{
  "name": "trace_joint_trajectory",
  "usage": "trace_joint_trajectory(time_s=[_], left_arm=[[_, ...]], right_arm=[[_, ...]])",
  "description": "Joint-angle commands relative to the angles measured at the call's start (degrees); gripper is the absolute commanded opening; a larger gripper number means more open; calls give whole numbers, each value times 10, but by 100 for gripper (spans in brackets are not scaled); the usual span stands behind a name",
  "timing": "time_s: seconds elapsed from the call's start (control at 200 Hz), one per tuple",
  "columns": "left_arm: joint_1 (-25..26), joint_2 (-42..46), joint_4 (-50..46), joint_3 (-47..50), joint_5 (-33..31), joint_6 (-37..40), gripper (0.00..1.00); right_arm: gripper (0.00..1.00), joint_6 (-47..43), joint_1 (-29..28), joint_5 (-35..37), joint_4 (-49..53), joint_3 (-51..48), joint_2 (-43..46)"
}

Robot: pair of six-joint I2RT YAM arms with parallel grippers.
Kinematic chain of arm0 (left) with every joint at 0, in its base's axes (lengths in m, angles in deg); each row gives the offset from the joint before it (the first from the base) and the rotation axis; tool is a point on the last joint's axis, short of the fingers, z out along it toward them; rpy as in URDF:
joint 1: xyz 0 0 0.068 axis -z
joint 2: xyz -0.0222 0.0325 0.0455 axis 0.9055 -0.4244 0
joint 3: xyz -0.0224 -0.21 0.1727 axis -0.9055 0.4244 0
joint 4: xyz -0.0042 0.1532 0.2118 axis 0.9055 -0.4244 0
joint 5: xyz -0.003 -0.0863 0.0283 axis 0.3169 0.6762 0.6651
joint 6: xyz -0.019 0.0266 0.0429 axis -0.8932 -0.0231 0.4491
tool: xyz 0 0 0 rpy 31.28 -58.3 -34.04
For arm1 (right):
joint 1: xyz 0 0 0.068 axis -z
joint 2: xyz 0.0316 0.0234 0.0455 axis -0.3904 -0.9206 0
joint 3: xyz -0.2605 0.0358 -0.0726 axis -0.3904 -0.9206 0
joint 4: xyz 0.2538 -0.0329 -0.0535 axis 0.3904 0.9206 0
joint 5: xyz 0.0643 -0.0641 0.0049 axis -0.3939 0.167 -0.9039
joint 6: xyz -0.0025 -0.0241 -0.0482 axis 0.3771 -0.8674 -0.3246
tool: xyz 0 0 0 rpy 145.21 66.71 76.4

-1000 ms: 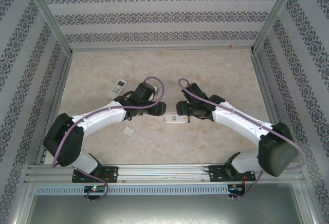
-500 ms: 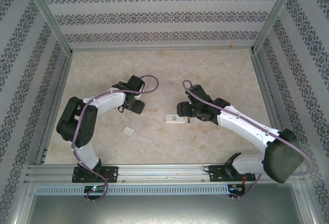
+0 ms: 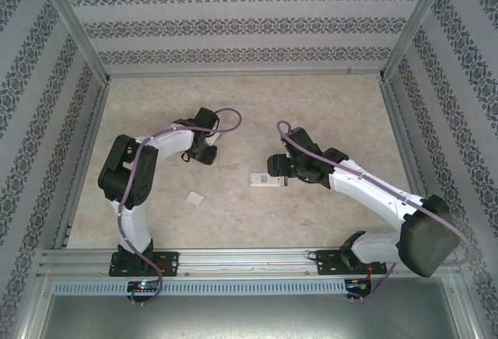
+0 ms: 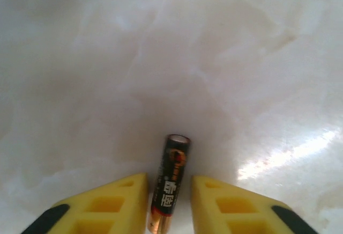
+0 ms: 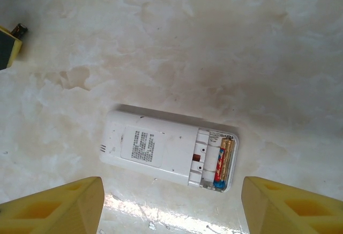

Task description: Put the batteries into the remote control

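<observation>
one white remote control (image 5: 169, 153) lies face down on the marble table (image 3: 342, 106), its open bay holding one orange-gold battery (image 5: 223, 163). the right gripper (image 5: 171, 204) hovers above it, fingers wide apart. the left gripper (image 4: 170, 202) is closing around one dark battery (image 4: 170, 183). one small white cover (image 3: 194, 197) lies nearby.

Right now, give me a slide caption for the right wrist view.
Open right gripper hovers above the face-down remote, its battery bay uncovered with one orange-gold battery seated.
</observation>
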Motion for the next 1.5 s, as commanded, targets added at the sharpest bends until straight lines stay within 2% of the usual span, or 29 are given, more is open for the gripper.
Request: trace_joint_trajectory(time_s=[0.0,0.18,0.27,0.35,0.44,0.53,0.679,0.799,0.874,0.974,1.114,1.269,1.429,1.494], left_arm=[[-9,-11,-7,-5,11,-7,19],[-7,34,2,17,59,-72,15],[-2,94,44,57,104,-149,13],[15,150,76,97,113,-254,11],[68,196,86,126,114,-347,12],[149,227,102,137,63,-416,14],[238,206,126,130,49,-556,15],[306,168,105,98,21,-595,17],[346,147,91,86,-18,-630,17],[378,101,68,66,-47,-677,17],[398,38,49,37,-52,-695,19],[402,4,47,20,-64,-695,32],[402,8,46,9,-59,-680,35],[401,33,50,12,-72,-669,41]], right_arm=[[69,-3,4,-3,2,-1,5],[70,2,6,-6,0,1,15],[70,13,12,-9,-6,-6,24],[70,27,21,-9,-10,-14,32],[70,35,32,-16,-9,-21,37],[70,45,41,-11,-12,-32,46],[70,62,60,-13,-13,-46,62],[70,63,68,-14,-4,-58,79],[70,65,74,-13,-4,-68,93],[70,67,82,-13,-5,-80,110],[70,65,92,-15,2,-86,127],[70,63,101,-20,5,-92,139],[71,64,102,-33,22,-89,150],[71,73,101,-44,30,-92,160]])
